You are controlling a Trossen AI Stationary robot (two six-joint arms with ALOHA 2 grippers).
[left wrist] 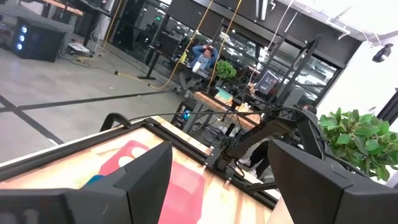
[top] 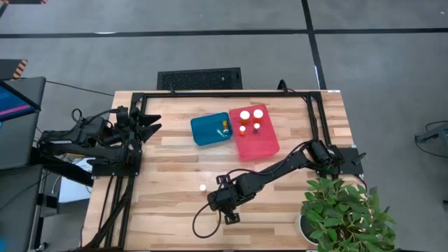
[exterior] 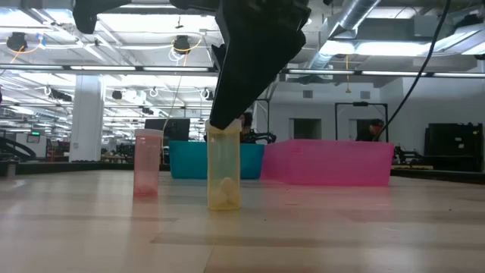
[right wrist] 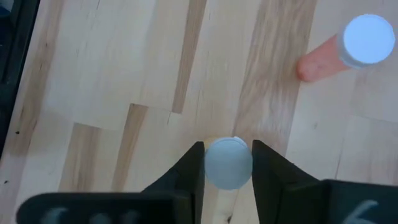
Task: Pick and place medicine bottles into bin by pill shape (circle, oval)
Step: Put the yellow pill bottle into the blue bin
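Note:
A medicine bottle with a white cap (right wrist: pixel 228 163) and a pale amber body (exterior: pixel 224 173) stands upright on its base on the wooden table, near the front middle. My right gripper (right wrist: pixel 227 168) is shut on it from above; in the high view the gripper (top: pixel 222 203) hides it. A second bottle (right wrist: pixel 364 42), white-capped with an orange body, stands on its base close by (top: pixel 202 187) (exterior: pixel 147 163). My left gripper (left wrist: pixel 227 186) is open and empty at the table's left edge (top: pixel 143 126). My right gripper pinches the bottle's white cap (right wrist: pixel 214 163) between its two fingers, one on each side of it. The fingers (exterior: pixel 227 114) come from above, pointing down. The bottle stands upright below them, and its base (exterior: pixel 224 205) appears to rest on the table.
A blue bin (top: pixel 211 129) with one small bottle and a pink bin (top: pixel 253 143) with several white-capped bottles stand side by side at the far middle. A potted plant (top: pixel 343 210) stands at the front right corner. A black frame (top: pixel 210 94) runs along the far edge.

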